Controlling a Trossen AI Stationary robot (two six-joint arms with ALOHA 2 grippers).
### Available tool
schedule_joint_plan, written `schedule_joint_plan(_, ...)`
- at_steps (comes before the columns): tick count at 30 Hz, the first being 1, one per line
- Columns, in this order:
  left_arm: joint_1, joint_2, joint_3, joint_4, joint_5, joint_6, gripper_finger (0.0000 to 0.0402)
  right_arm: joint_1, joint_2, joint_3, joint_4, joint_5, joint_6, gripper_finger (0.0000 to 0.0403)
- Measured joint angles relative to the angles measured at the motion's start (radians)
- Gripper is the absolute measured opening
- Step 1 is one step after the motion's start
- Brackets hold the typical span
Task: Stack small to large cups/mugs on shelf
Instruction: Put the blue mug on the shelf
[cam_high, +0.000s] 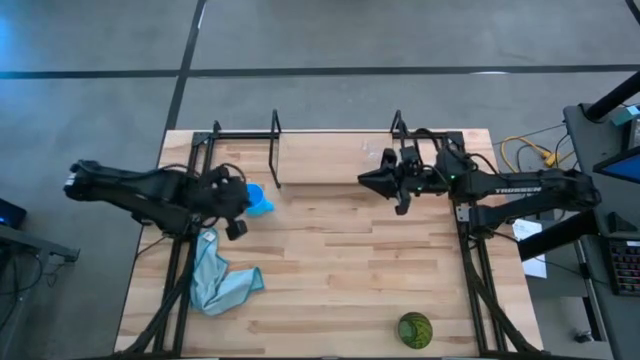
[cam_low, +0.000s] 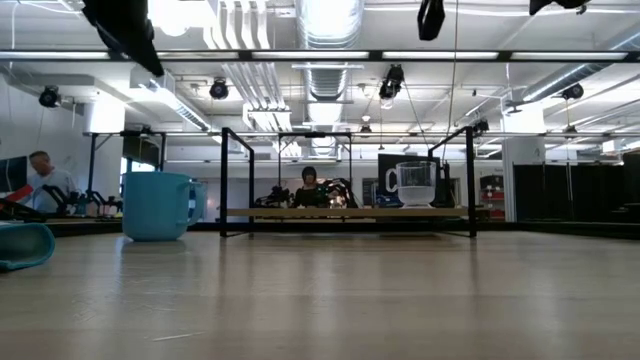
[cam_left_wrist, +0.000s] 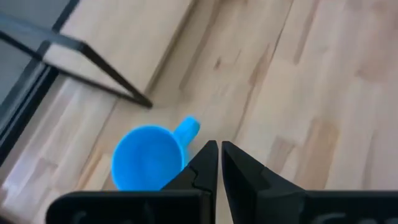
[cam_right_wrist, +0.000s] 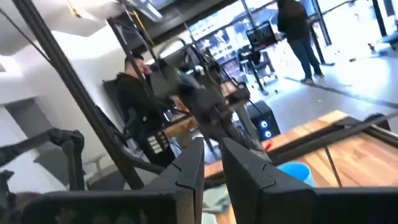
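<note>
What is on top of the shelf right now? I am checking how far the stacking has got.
Only the small clear cup stands on the shelf, toward its right end. The blue mug and green cup sit on the table. From above, the right gripper hides part of the shelf top.

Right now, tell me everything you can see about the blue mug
The blue mug is bright blue, smooth and glossy, with a small handle on its side. It stands upright and looks empty, on the wooden table just in front of the shelf, near its left end. The left gripper, fingers nearly together, hovers beside it; nothing visibly touches the mug.
</note>
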Motion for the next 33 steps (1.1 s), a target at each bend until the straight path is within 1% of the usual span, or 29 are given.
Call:
schedule_joint_plan(6, 0.013, 0.083, 0.000, -0.061, 0.032, -0.055, 0.0008, 0.000, -0.013, 0.036, 0.004, -0.001, 0.002, 0.0052)
schedule_joint_plan(11, 0.021, 0.078, 0.002, -0.005, 0.020, -0.076, 0.0008, 0.000, -0.010, 0.043, -0.009, -0.004, -0.008, 0.0052)
schedule_joint_plan(13, 0.021, 0.076, 0.003, 0.014, 0.017, -0.053, 0.0008, 0.000, -0.010, 0.043, -0.028, -0.004, -0.008, 0.0052)
schedule_joint_plan(17, 0.021, 0.074, 0.012, 0.015, 0.018, 0.102, 0.0008, 0.000, -0.010, 0.043, -0.081, -0.004, -0.007, 0.0052)
schedule_joint_plan(20, 0.022, 0.082, 0.011, 0.023, 0.013, 0.104, 0.0008, 0.000, -0.010, 0.043, -0.114, -0.005, 0.017, 0.0052)
schedule_joint_plan(22, 0.036, 0.095, 0.008, -0.003, 0.013, 0.107, 0.0008, 0.001, -0.009, 0.042, -0.133, -0.006, 0.045, 0.0052)
schedule_joint_plan(25, 0.076, 0.124, 0.008, -0.089, 0.013, 0.055, 0.0008, 0.003, -0.009, 0.042, -0.153, -0.009, 0.059, 0.0052)
schedule_joint_plan(28, 0.116, 0.150, 0.003, -0.174, 0.050, -0.021, 0.0008, 0.009, -0.009, 0.042, -0.157, -0.012, 0.071, 0.0052)
schedule_joint_plan(31, 0.149, 0.164, -0.013, -0.176, 0.075, -0.023, 0.0014, 0.013, -0.009, 0.042, -0.157, -0.012, 0.071, 0.0052)
schedule_joint_plan(33, 0.173, 0.171, -0.029, -0.138, 0.083, -0.023, 0.0027, 0.013, -0.009, 0.042, -0.157, -0.012, 0.071, 0.0052)
